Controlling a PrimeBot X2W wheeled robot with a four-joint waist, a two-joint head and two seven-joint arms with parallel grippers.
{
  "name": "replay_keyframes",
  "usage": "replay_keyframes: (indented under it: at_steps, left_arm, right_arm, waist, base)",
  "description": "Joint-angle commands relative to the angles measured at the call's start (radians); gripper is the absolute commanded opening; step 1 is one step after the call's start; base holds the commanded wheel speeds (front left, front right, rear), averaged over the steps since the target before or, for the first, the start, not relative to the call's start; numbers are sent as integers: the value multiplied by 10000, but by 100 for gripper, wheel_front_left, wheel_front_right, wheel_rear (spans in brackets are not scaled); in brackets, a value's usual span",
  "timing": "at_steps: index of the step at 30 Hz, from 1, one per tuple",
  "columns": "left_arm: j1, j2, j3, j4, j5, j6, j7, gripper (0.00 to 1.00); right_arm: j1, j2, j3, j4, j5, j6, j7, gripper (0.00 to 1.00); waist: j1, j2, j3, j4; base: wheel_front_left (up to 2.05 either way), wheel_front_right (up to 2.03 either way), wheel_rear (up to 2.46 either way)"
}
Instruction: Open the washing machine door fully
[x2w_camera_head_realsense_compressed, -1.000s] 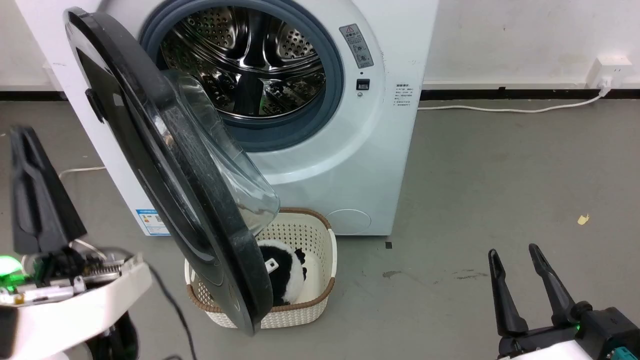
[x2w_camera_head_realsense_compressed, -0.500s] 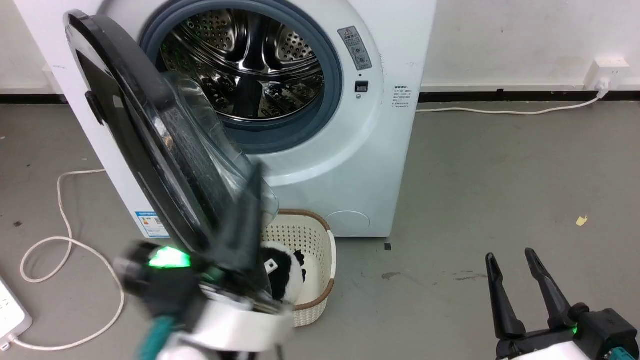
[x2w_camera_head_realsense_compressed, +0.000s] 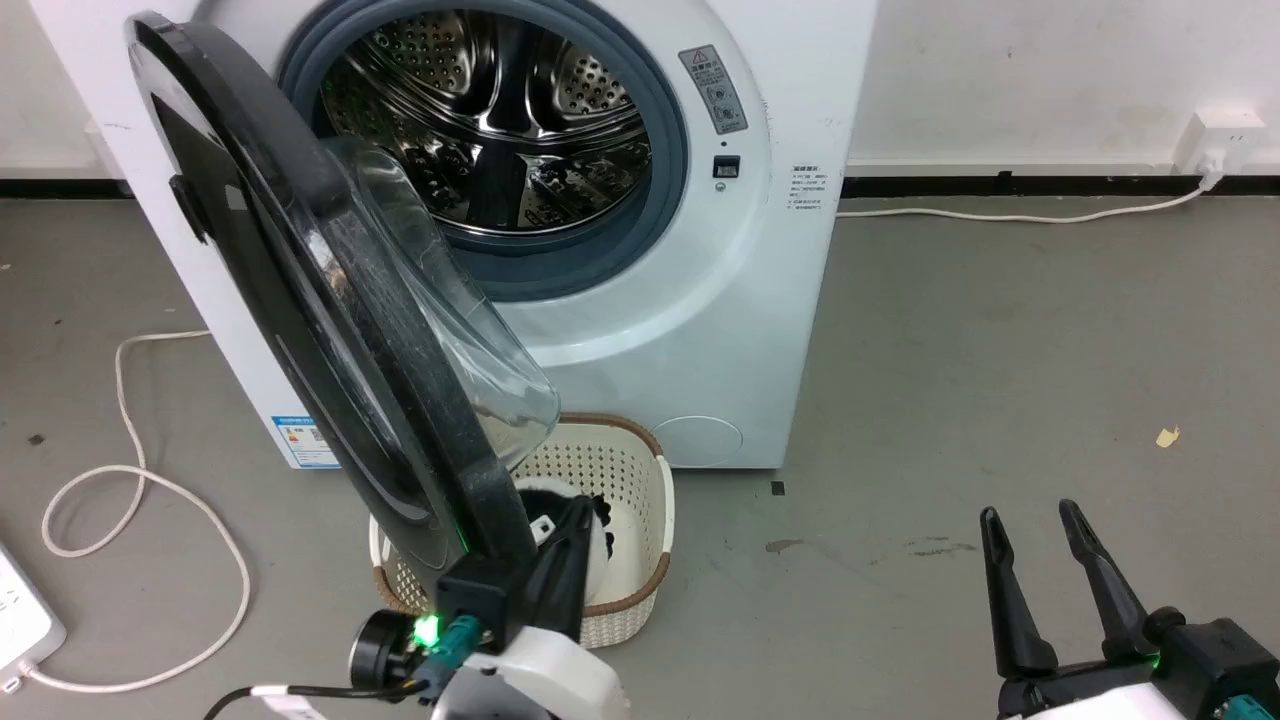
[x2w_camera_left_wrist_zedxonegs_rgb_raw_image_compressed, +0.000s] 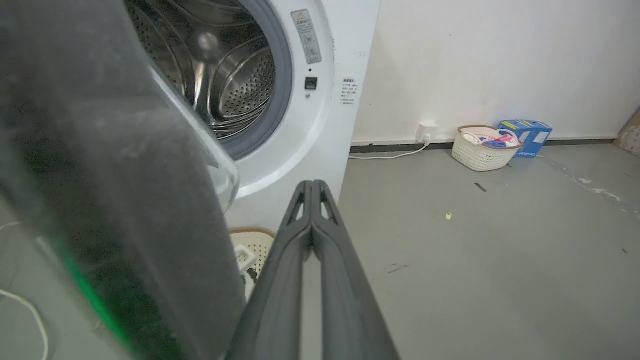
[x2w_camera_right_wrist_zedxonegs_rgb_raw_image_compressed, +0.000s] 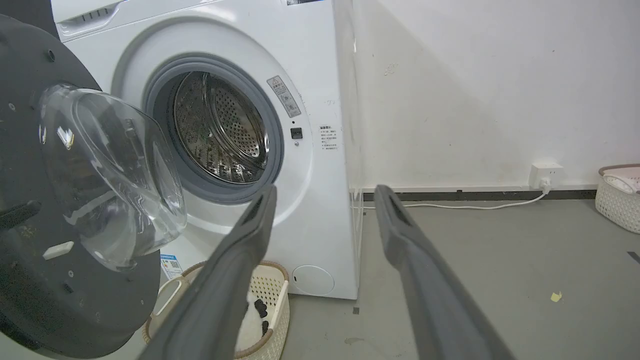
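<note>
Left claw, pressed together, sits beside the glossy, glass-domed round washing machine door; right claw stands spread.

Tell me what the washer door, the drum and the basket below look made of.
Door: glossy black ring, likely plastic, around a clear domed bowl, glass or clear plastic. Drum: perforated, mirror-bright metal, probably stainless steel. Basket: cream perforated plastic, brown woven-look rim.
</note>
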Motion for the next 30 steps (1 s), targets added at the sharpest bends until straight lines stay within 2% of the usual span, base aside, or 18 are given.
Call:
replay_keyframes:
  at_steps: [1, 11, 19, 26, 30]
  left_arm:
    - [-74, 29, 97, 143, -89, 94, -94, 0]
    - [19, 260, 545, 880, -379, 258, -793, 0]
    - [299, 488, 712, 744, -547, 314, -842, 0]
    - [175, 867, 1233, 483, -644, 610, -758, 0]
    - [41, 1236, 1710, 189, -720, 825, -597, 0]
  right_arm:
    - [-1, 56, -13, 22, -15, 10, -43, 100]
    - [133, 61, -247, 30, 29, 10, -43, 100]
    - [279, 61, -177, 52, 66, 10, -43, 100]
    - [294, 62, 98, 73, -3, 10, -43, 100]
    - [135, 62, 177, -17, -112, 10, -43, 100]
  waist:
    - [0, 0, 1, 21]
    - [0, 0, -53, 831]
    - [0, 0, -118, 2236]
    - [0, 0, 167, 3506]
    - [0, 0, 600, 3901]
  base:
    - [0, 0, 0]
    - [0, 0, 0]
    - [0, 0, 0]
    - [0, 0, 0]
    - [0, 0, 0]
